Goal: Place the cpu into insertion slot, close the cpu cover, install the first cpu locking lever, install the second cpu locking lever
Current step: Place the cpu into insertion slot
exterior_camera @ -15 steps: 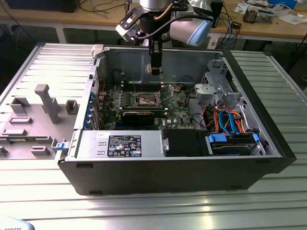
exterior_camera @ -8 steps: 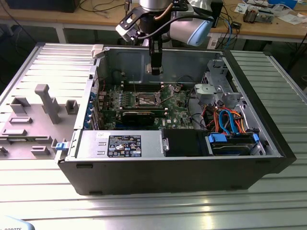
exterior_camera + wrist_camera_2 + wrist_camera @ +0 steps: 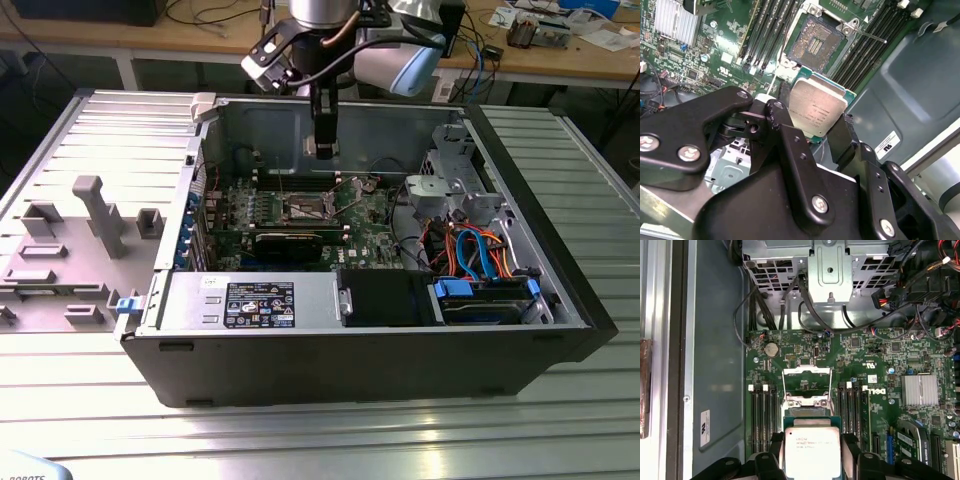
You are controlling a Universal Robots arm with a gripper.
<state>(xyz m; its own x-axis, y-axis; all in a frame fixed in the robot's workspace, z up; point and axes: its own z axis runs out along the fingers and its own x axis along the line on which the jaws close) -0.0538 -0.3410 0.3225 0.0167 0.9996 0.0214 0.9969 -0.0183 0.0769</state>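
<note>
A ribbed metal table [image 3: 320, 440] is seen bearing an open black computer case [image 3: 360, 360], laid on its side at the centre of the exterior view. A flat grey panel [image 3: 100, 270] studded with raised blocks is set on the table at nine o'clock, just beside the case. A cluttered wooden bench [image 3: 600, 62] is glimpsed behind at twelve o'clock.

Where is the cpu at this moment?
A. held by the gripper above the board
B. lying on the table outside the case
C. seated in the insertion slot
A: the gripper is shut on the cpu, and the insertion slot lies open and empty.
</note>
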